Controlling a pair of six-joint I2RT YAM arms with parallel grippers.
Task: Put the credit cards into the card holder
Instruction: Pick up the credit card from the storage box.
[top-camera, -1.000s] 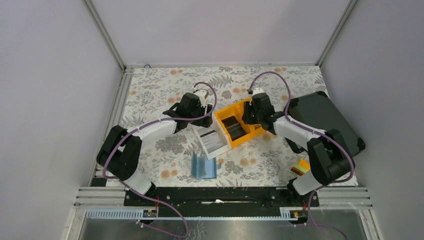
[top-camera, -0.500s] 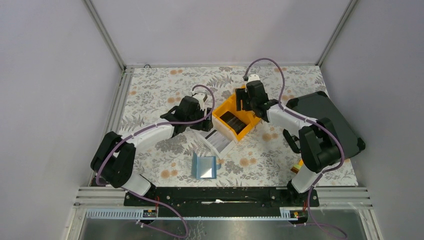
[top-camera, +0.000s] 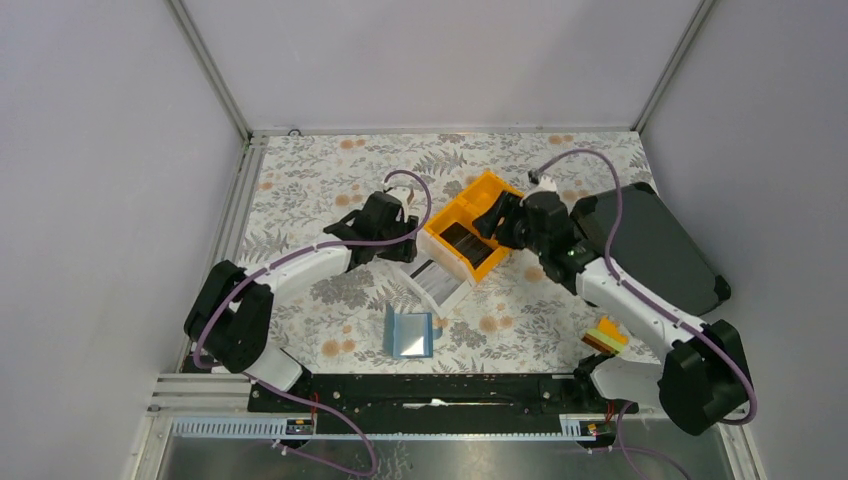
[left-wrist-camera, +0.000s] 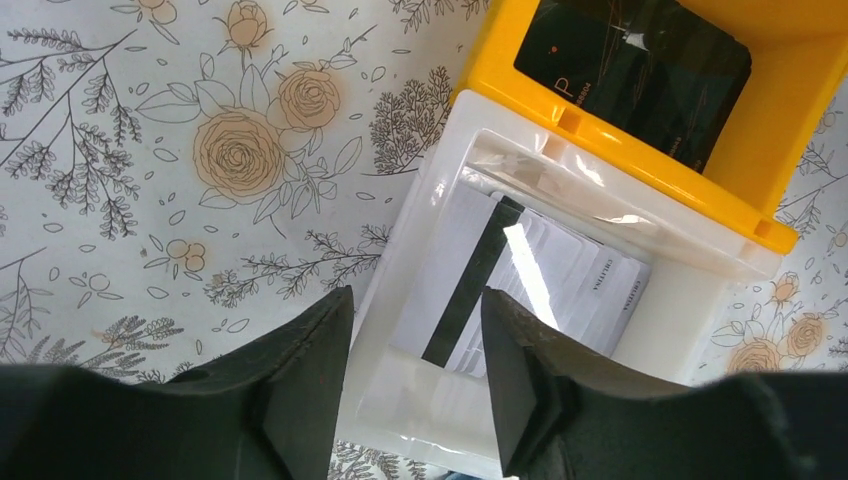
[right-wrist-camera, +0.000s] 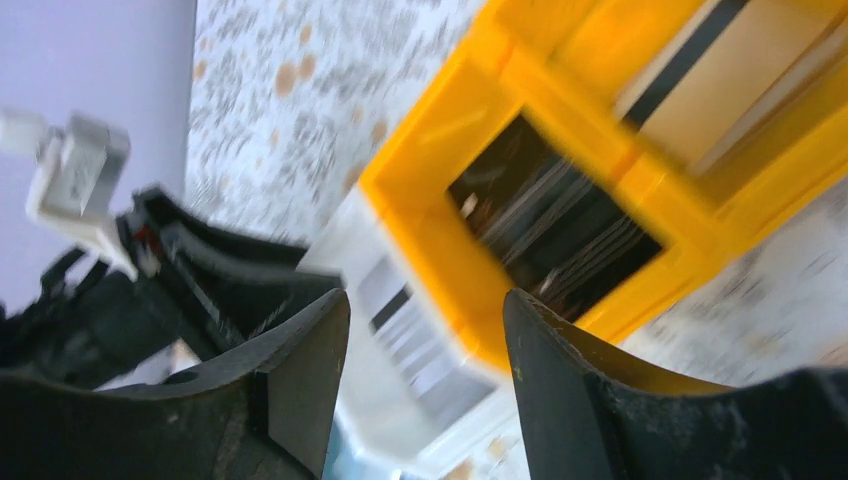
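The teal card holder (top-camera: 408, 333) lies open on the flowered cloth, near the arm bases. Pale credit cards (left-wrist-camera: 545, 280) with a black stripe lie in a white bin (top-camera: 437, 284). Dark credit cards (left-wrist-camera: 640, 60) lie in the orange bin (top-camera: 470, 236) that butts against it. My left gripper (left-wrist-camera: 415, 320) is open just above the white bin's near-left corner, one finger outside the wall, nothing between the fingers. My right gripper (right-wrist-camera: 425, 305) hangs open and empty at the orange bin's right side (top-camera: 497, 218); its view is blurred.
A large black hard case (top-camera: 650, 245) lies at the right, under the right arm. A small orange and green object (top-camera: 603, 335) sits near the right base. The left arm's wrist (right-wrist-camera: 150, 270) is close to the bins' left side.
The orange and white bins turned and shifted a little. The right gripper came off the orange bin's far side and rose, its jaws opening wider. The left jaws narrowed slightly.
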